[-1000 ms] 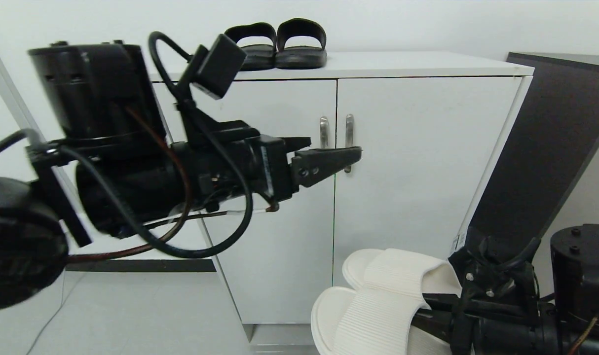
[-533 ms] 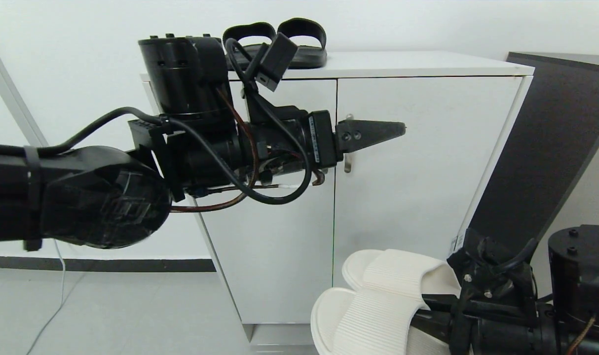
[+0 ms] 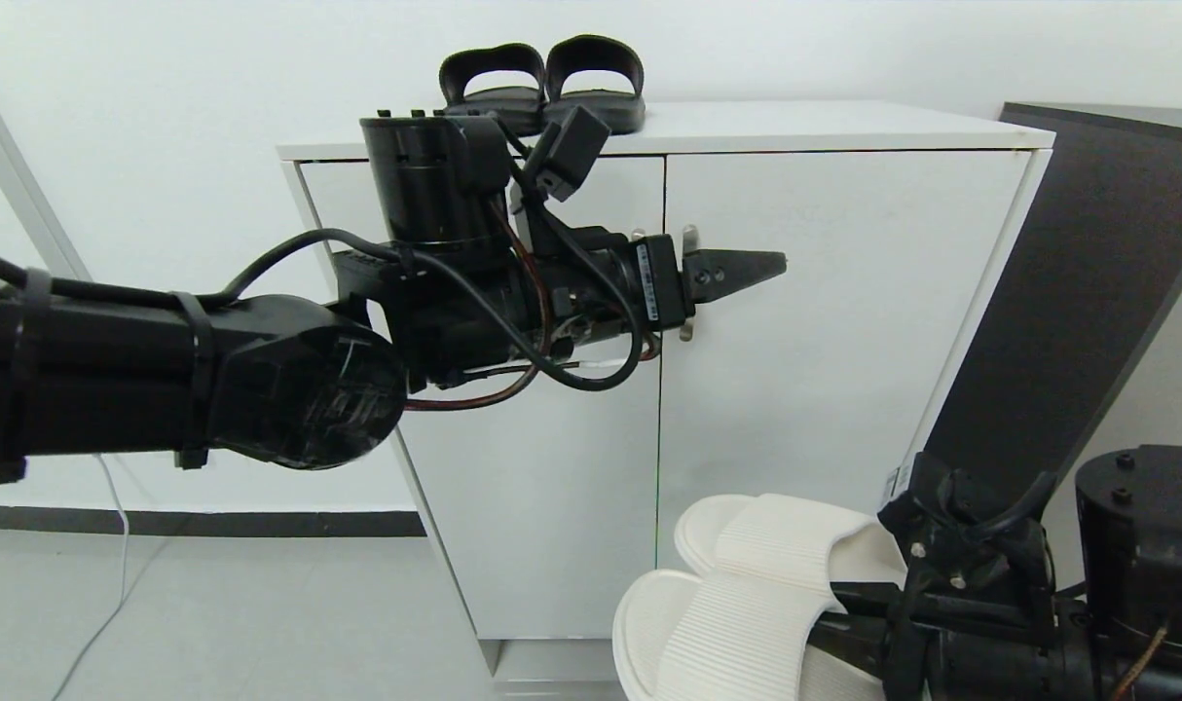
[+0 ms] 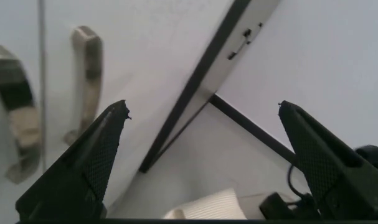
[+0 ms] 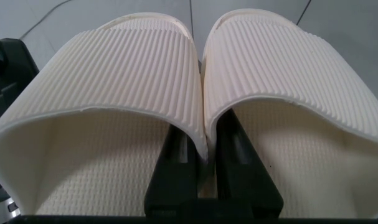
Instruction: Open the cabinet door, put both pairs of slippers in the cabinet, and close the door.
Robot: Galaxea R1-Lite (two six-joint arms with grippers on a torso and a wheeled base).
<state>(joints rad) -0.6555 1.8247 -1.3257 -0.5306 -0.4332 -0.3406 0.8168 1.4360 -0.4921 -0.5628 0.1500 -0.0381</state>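
The white cabinet has both doors closed, with two metal handles at the centre seam. My left gripper hovers in front of the right door at handle height. It is open, and nothing is between its fingers. In the left wrist view the handles lie off to one side of the left gripper. A pair of black slippers rests on the cabinet top. My right gripper is low in front of the right door, shut on a pair of white slippers by their inner sides.
A dark panel leans beside the cabinet's right side. White wall with a black baseboard runs to the left, and a thin cable trails over the grey floor there.
My left arm has swung to the right, keeping its gripper at handle level. The right arm and white slippers have stayed put.
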